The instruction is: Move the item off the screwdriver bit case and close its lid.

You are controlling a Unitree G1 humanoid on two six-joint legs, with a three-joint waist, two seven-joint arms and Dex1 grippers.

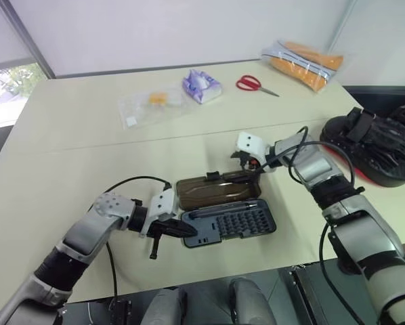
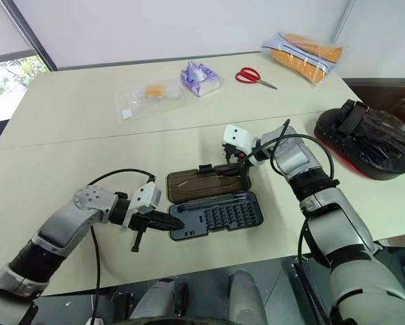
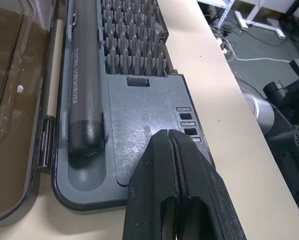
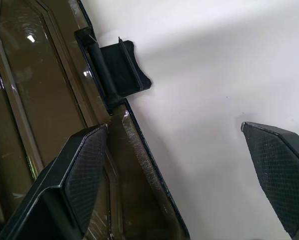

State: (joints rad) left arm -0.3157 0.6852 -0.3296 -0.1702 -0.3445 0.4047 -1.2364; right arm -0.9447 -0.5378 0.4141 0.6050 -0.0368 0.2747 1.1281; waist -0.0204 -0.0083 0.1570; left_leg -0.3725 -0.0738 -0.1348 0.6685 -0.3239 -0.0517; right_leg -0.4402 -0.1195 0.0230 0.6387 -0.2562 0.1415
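One mitt (image 1: 375, 150), one open case (image 1: 223, 208), two grippers

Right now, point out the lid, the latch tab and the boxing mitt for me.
lid (image 2: 206, 184): right eye view, middle of the brown panel.
latch tab (image 4: 120, 70): right wrist view, black tab's flat face.
boxing mitt (image 1: 378, 152): left eye view, black padded top.

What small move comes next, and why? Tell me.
Probably lower the open right hand so it straddles the lid's far edge by the latch tab, then grip. The boxing mitt is already off the case, the lid lies flat open, and the shut left hand steadies the bit tray.
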